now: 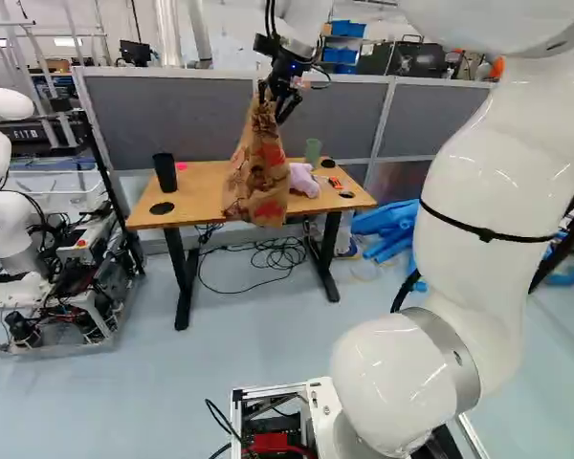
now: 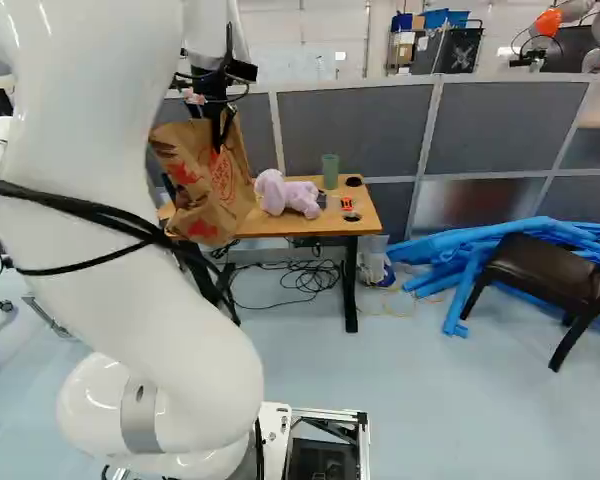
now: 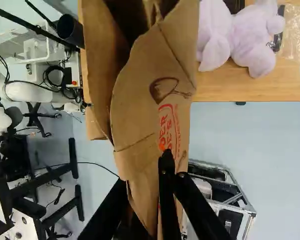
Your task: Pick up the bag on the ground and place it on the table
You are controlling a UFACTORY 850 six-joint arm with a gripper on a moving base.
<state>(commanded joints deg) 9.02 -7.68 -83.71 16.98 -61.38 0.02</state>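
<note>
My gripper (image 1: 285, 88) is high over the table, shut on the upper part of the brown paper bag (image 1: 258, 182). In the right base view the bag (image 2: 202, 190) hangs crumpled and tilted at the table's near side. The wooden table (image 1: 199, 187) shows behind and around it, and the bag's lower end overlaps the front edge in the left base view. Whether it touches the tabletop I cannot tell. From the wrist, the gripper (image 3: 149, 186) has the bag's creased paper (image 3: 140, 95) between its dark fingers, with red print ahead of them.
On the table are a purple plush toy (image 2: 285, 193), a green cup (image 2: 330, 172), a black cup (image 1: 165, 172) and a small orange item (image 2: 346, 204). Another robot (image 1: 10, 210) stands left. Blue tubes (image 2: 470, 260) and a dark chair (image 2: 545, 272) lie right; grey partitions stand behind.
</note>
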